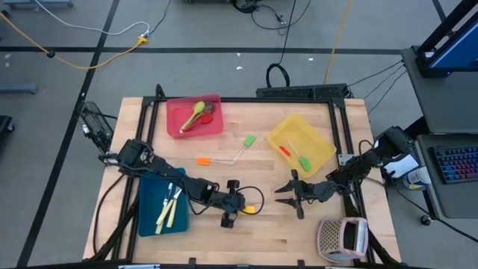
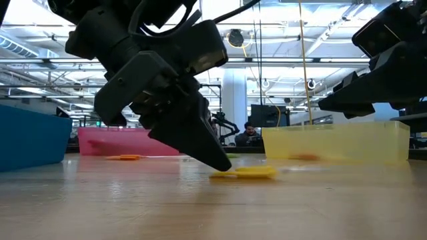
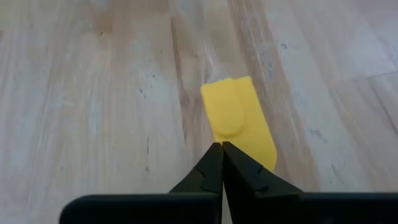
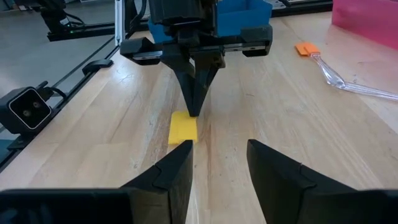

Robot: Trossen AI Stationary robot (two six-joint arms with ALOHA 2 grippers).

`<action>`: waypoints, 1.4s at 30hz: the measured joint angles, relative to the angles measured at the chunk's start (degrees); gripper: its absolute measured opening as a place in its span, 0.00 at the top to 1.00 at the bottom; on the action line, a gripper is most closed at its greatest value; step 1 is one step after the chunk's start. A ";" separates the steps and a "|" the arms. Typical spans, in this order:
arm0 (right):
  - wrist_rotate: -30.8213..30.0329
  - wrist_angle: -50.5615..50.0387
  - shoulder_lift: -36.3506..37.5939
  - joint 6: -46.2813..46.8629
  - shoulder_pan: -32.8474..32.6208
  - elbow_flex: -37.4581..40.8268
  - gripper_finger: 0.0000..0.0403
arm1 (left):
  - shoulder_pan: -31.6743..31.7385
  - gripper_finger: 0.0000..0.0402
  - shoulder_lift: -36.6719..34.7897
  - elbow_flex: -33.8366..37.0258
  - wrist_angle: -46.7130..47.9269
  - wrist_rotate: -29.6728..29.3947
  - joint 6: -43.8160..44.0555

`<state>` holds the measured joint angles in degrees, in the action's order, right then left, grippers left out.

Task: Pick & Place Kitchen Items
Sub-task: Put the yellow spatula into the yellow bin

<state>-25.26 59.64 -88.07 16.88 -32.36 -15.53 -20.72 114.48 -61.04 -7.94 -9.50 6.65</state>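
While sorting looks partly done from the high view, work remains: the red tray [image 1: 174, 124] holds a green spoon [image 1: 196, 113] w/ what seems a red one beside it, the yellow tray [image 1: 320, 155] holds a red-headed spatula [image 1: 284, 151] and a green-headed one [image 1: 303, 161], and the blue tray [image 1: 149, 221] holds cream-handled knives [image 1: 169, 209]. Left loose on the counter [image 1: 261, 232]: an orange-headed spatula [image 1: 202, 160], a green-headed spatula [image 1: 248, 141] near it, and a yellow-headed spatula [image 1: 252, 209] at the left gripper [image 1: 240, 205]. The right gripper [image 1: 284, 194] waits just across from it, near the counter's middle; a perforated box [image 1: 342, 237] sits at the near right corner.

Low view: the left gripper's tips touch down right at the yellow-headed spatula, which lies flat on the wood, not lifted.

Left wrist view: the fingers [image 3: 212, 167] are pressed together, tips meeting at the yellow head's near edge; the clear handle is prob. not pinched between them, but it can't be made out.

Right wrist view: the right gripper stands part open, holding nothing, facing the left gripper and the yellow head; the orange-headed spatula lies further off.

Est.: roughly two-thirds placed; three spatulas left to go, incl. the one under the left gripper.
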 joint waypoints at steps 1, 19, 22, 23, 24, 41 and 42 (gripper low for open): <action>-0.02 0.00 0.00 0.00 0.00 0.00 0.64 | -0.01 0.97 0.00 0.00 -0.12 0.03 0.25; 0.02 -0.18 0.00 0.00 0.00 0.00 0.64 | -7.38 0.45 1.38 -0.23 -3.10 -15.88 -3.00; 0.03 -0.16 0.00 0.00 0.00 0.00 0.64 | -7.92 0.39 3.37 -0.26 -3.95 -16.04 -3.25; 0.02 -0.12 0.00 0.00 0.00 0.00 0.64 | -8.14 0.38 3.76 -0.31 -4.19 -16.30 -3.56; 0.02 0.04 0.00 0.00 0.00 0.00 0.64 | -8.32 0.37 4.11 -0.36 -4.36 -17.04 -3.68; 0.04 0.06 0.00 0.02 0.00 0.00 0.64 | -2.47 0.68 4.92 -0.46 -0.16 -8.92 3.08; 0.07 0.06 0.00 0.02 0.00 0.00 0.64 | -2.29 0.71 4.94 -0.44 -0.06 -8.04 3.37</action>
<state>-25.19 59.70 -88.07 16.91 -32.36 -15.53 -23.01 119.42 -61.47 -7.99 -17.53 10.02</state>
